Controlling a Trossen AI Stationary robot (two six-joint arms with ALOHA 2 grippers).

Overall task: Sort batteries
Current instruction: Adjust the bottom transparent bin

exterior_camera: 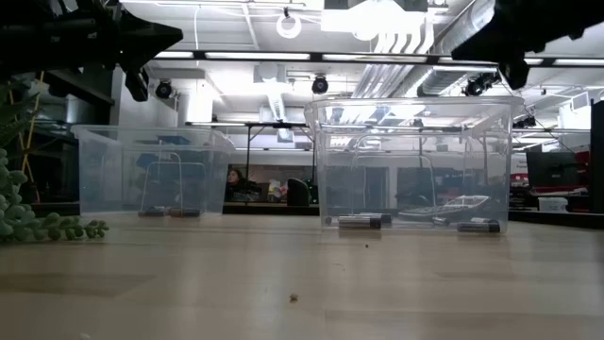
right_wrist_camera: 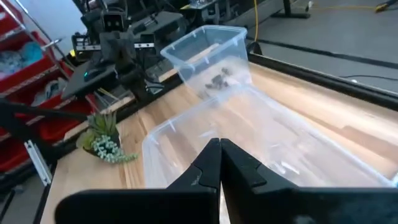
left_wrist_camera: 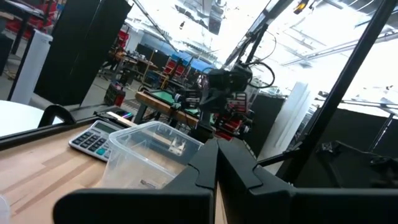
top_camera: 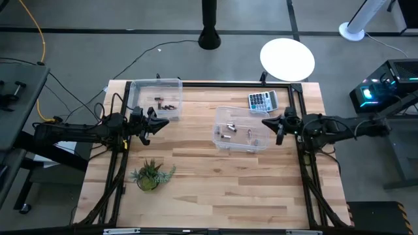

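Two clear plastic bins sit on the wooden table [top_camera: 215, 189], and the central bin [top_camera: 240, 128] serves as the landmark here. It holds several of the batteries [top_camera: 230, 132], small dark and silvery cylinders lying loose on its floor; in the low view a few of them rest against its front wall [exterior_camera: 363, 222]. The second bin [top_camera: 155, 98] stands well to the left of the central bin and farther back, with a small cluster of batteries [top_camera: 166, 102] lying inside it. The right gripper [top_camera: 270, 122] hovers just beside the central bin's right edge, above the table, its fingers [right_wrist_camera: 214, 165] pressed together with nothing between them. The left gripper [top_camera: 160, 122] hangs well to the left of the central bin, just in front of the second bin, and its fingers [left_wrist_camera: 214, 165] are likewise closed together and hold nothing. A grey calculator [top_camera: 262, 100] lies just behind the central bin, toward its right corner. A small green potted plant [top_camera: 150, 175] stands to the left of the central bin and nearer the table's front edge. Both arms reach in from the table's opposite sides, level with the central bin.
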